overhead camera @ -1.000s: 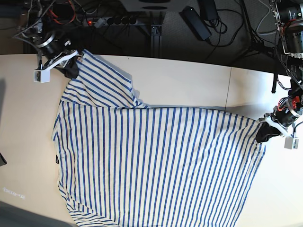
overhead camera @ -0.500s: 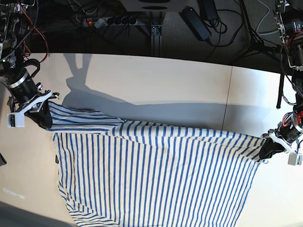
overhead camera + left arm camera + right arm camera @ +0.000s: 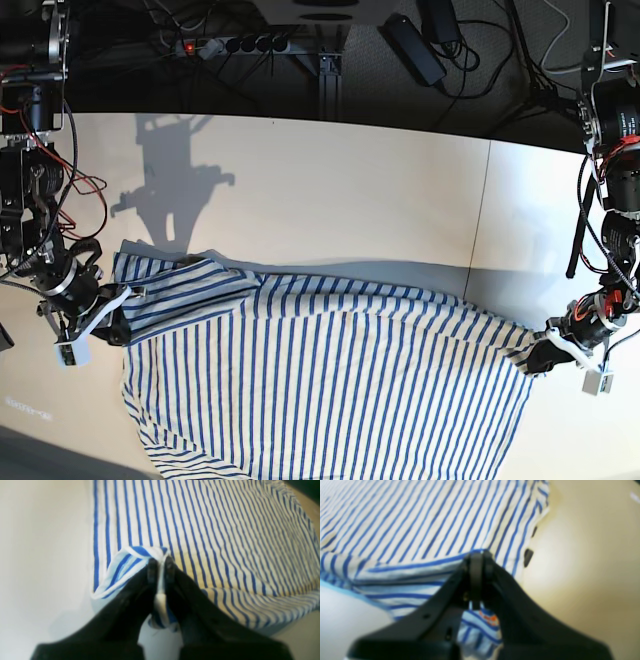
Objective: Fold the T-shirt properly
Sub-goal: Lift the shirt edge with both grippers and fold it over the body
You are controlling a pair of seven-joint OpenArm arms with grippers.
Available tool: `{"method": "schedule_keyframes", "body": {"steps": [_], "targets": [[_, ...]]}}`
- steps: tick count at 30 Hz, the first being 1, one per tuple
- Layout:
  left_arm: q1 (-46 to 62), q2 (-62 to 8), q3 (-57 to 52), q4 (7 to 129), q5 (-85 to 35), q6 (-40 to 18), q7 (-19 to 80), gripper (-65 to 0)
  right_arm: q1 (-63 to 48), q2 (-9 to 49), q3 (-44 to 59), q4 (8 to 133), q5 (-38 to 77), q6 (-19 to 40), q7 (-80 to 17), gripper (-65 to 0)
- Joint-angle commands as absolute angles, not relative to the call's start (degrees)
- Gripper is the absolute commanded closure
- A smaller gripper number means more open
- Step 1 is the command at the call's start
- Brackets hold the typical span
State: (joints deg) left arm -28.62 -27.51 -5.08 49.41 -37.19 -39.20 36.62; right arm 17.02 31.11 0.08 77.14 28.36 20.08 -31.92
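One T-shirt [image 3: 320, 385], two grippers, one desk [image 3: 350, 190].

Base view: the striped shirt lies across the near half of the desk, its lower part running off the near edge of the picture. Right gripper [image 3: 112, 325] pinches it near the desk's left edge; left gripper [image 3: 540, 358] pinches it toward the right edge. Cloth stretched between them, top edge folded over. Cables and a power strip [image 3: 235, 43] sit on the dark floor beyond the far edge.

Left wrist view only: black jaws nearly together, a bunched fold of hem squeezed between them.

Right wrist view only: jaws clamped tight on a folded edge; small dark tag [image 3: 528, 557] at the hem just beside them; a blurred orange patch under the jaws.
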Motion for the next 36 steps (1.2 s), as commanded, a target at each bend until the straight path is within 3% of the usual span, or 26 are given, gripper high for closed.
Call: {"method": "schedule_keyframes", "body": {"steps": [1, 14, 16, 19, 21, 23, 36], "targets": [[-31.16, -28.42, -5.37, 49.60, -37.60, -40.00, 34.68, 0.0, 20.32, 32.21, -0.01, 76.27, 28.23, 23.24, -30.48, 0.0], [-32.25, -27.57, -5.15, 45.56, -33.39, -40.00, 28.42, 0.0, 35.51, 31.53, -11.44, 61.47, 26.61, 24.25, -30.48, 0.0], [-32.23, -27.14, -5.15, 45.56, -31.88, -40.00, 27.16, -7.2, 36.25, 30.98, -12.12, 60.29, 26.24, 24.23, -30.44, 0.0], [-32.25, -27.00, -5.15, 45.56, -31.22, -40.00, 26.28, -24.1, 36.47, 30.39, -12.12, 58.83, 26.00, 24.23, -30.28, 0.0], [-32.25, -27.03, -5.15, 45.56, -30.74, -40.00, 25.74, -31.4, 36.34, 30.28, -12.12, 58.50, 25.82, 24.23, -29.98, -23.4], [-32.38, -27.03, -5.15, 45.56, -30.59, -40.00, 25.43, -32.5, 36.36, 30.28, -12.12, 58.50, 25.89, 24.18, -29.95, -43.8], [-38.44, -27.44, -5.15, 45.56, -31.35, -40.00, 27.42, -36.1, 36.62, 29.95, -11.07, 59.13, 29.02, 23.97, -29.61, -44.5]]}}
